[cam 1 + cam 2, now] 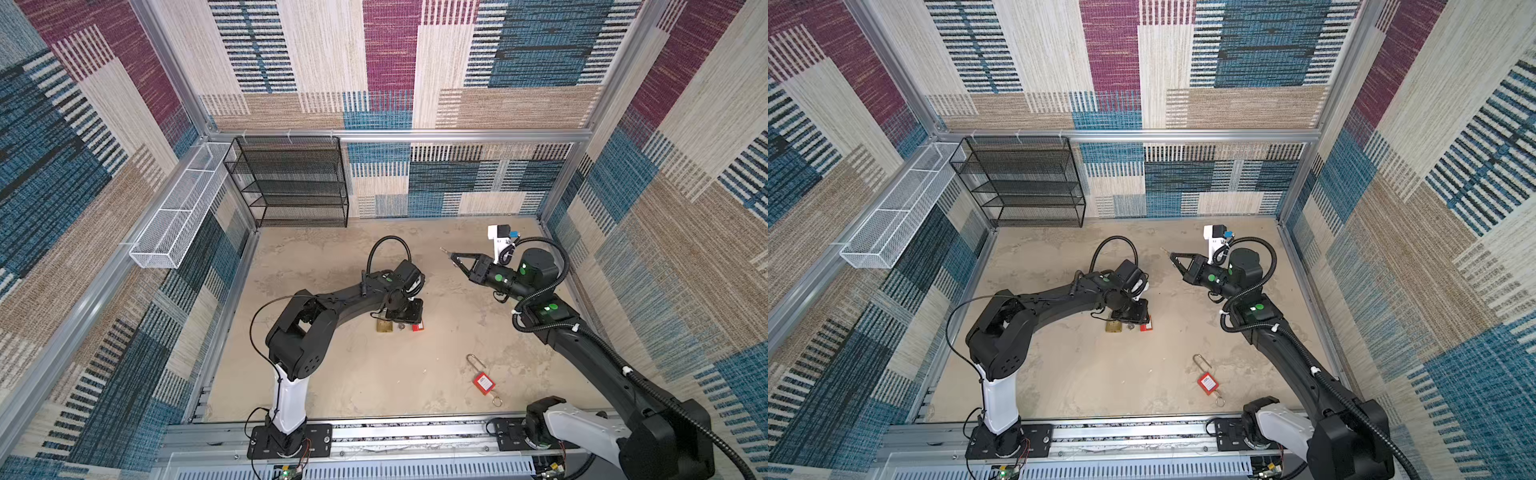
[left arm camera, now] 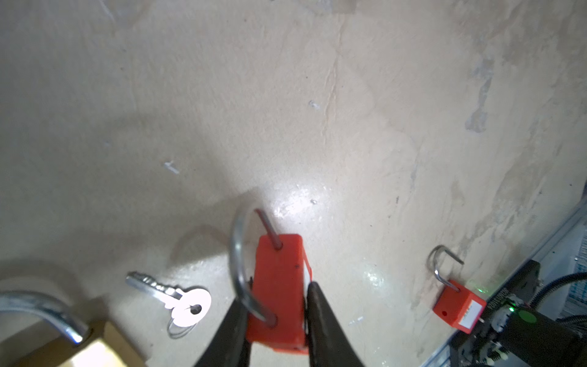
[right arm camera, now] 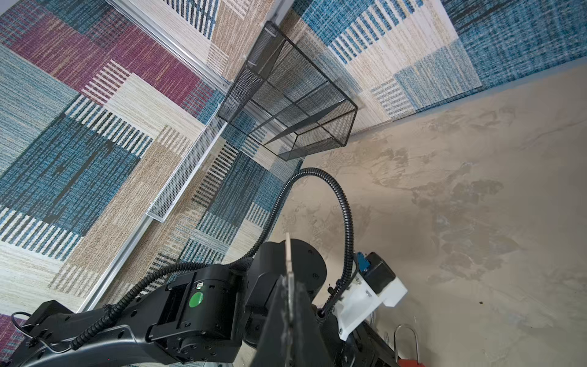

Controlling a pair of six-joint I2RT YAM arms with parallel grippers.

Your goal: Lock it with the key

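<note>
So R gripper clamped on key, in air, well apart from red padlock. L gripper straddles that padlock on table; gripping or loose, can't tell. Firm up L hold first, then feed key in square, no side load.

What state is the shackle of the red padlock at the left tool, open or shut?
Shut: left wrist view shows both ends of the shackle inside the red padlock.
</note>
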